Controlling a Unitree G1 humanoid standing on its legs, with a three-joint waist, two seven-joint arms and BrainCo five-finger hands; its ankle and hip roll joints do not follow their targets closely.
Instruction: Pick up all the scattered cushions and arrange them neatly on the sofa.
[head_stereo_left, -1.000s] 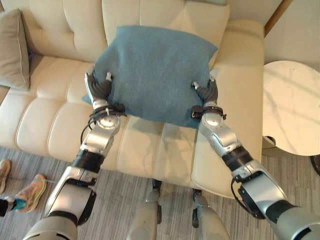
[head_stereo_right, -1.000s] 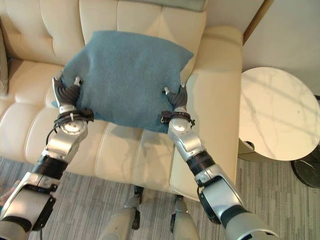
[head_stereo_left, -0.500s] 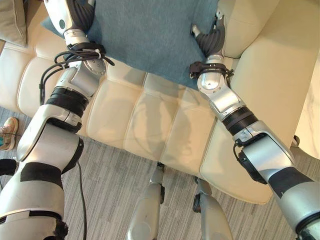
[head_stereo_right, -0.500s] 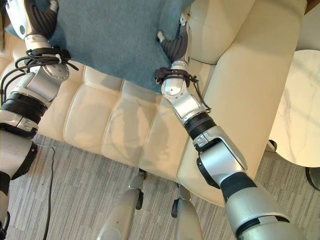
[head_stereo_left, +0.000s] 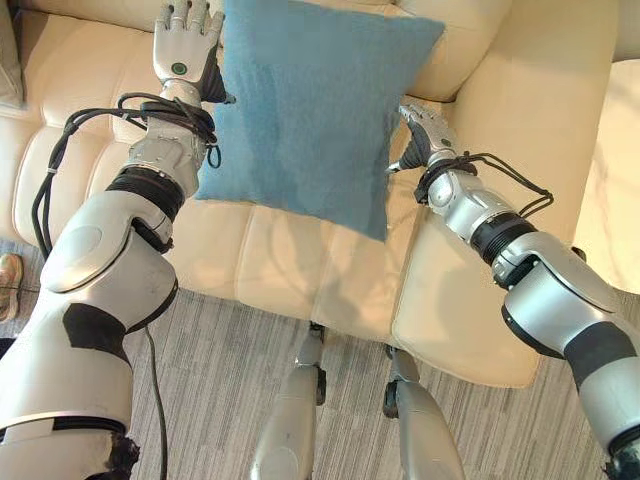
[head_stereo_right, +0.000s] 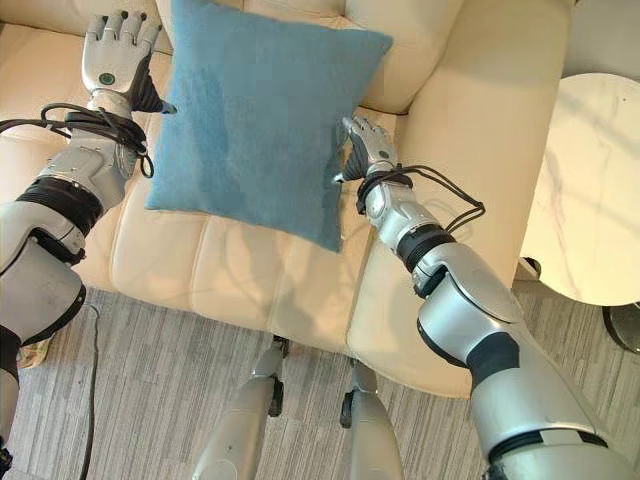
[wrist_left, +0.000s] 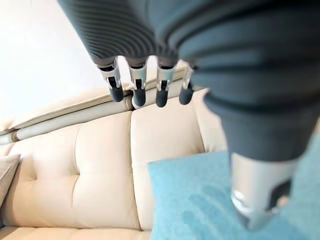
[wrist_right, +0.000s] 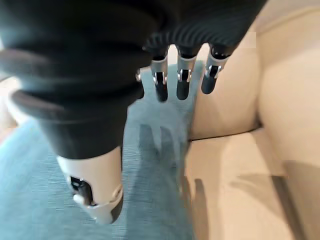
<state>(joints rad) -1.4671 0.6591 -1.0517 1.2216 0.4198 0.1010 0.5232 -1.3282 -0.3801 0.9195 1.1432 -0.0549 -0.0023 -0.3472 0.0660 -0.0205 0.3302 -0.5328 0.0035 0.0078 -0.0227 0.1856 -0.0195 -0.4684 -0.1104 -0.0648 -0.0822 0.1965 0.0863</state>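
- Cream tufted leather sofa (head_stereo_left: 290, 260) takes up most of what my head cameras give me, with grey striped carpet (head_stereo_left: 220, 400) in front of it and a round white marble side table (head_stereo_right: 590, 200) off past the sofa's right arm.
- Second, beige cushion (head_stereo_left: 8, 60) just peeks in at the far left edge of the left eye view, lying on the sofa seat; I judge it may want straightening later.
- Blue cushion (head_stereo_left: 310, 110) now leans propped against the backrest at the right end of the seat, one corner pointing down towards the seat's front edge. A second ago both my hands were clamped on its sides and carrying it; now it rests on the sofa by itself.
- My left hand (head_stereo_left: 185, 45) has let go: it is lifted beside the cushion's left edge with fingers straight and spread, the left wrist view showing them clear of the fabric.
- My right hand (head_stereo_right: 365, 145) has also released, fingers relaxed and extended beside the cushion's right edge; whether they brush the cloth I cannot tell.
- I read this cushion as placed, though it sits skewed, so a small nudge to square it could be worthwhile before I go for the next one.
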